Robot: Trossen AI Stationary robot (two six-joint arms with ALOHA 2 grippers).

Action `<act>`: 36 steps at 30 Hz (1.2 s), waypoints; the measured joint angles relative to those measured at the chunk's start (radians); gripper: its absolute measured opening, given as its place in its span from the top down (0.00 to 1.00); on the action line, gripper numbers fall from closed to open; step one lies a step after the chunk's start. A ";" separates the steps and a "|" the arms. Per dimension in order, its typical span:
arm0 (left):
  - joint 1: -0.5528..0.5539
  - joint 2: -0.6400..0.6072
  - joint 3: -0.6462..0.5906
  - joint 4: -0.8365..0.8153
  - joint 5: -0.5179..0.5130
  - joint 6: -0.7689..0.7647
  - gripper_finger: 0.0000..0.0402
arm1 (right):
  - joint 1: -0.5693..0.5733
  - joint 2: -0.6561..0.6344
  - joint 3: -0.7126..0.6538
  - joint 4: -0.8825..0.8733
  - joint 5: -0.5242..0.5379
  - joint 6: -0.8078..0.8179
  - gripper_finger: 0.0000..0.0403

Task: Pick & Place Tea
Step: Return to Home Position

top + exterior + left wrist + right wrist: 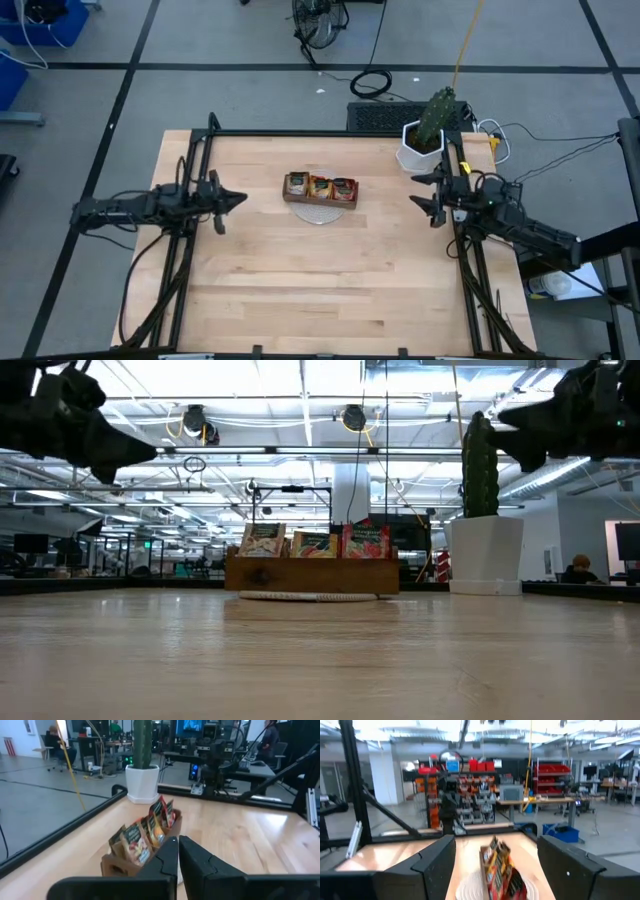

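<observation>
Both arms hung above the worktop [300, 290], well apart from the tray. The left claw [238, 198] sat off the tray's left side, fingers pinched almost together and holding nothing. The right claw [414, 191] hovered off the tray's right side, spread wide and empty too. And the tea [320, 186] was all standing on edge in the brown wooden tray [320, 199] mid-worktop: pale beige sachets [262, 540] in the left compartment, orange-yellow sachets [313, 544] in the middle, red sachets [366, 541] on the right. A pale round mat [322, 213] peeked out beneath the tray. A cactus in a white pot [422, 145] stood at the far right corner, near the right claw.
</observation>
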 joint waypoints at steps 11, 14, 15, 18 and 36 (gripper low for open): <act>-0.001 -0.068 0.000 -0.114 -0.049 -0.063 0.95 | 0.000 0.012 -0.097 0.026 0.276 -0.053 0.35; -0.001 -0.064 0.000 -0.114 -0.074 -0.097 0.95 | 0.000 0.011 -0.098 0.034 0.326 -0.066 0.35; -0.001 -0.064 0.000 -0.117 -0.075 -0.109 0.95 | 0.000 0.011 -0.099 0.031 0.334 -0.066 0.35; -0.001 -0.064 0.000 -0.113 -0.075 -0.116 0.95 | 0.000 0.011 -0.099 0.032 0.345 -0.063 0.35; -0.001 -0.064 0.000 -0.113 -0.075 -0.111 0.95 | 0.000 0.012 -0.101 0.031 0.345 -0.067 0.35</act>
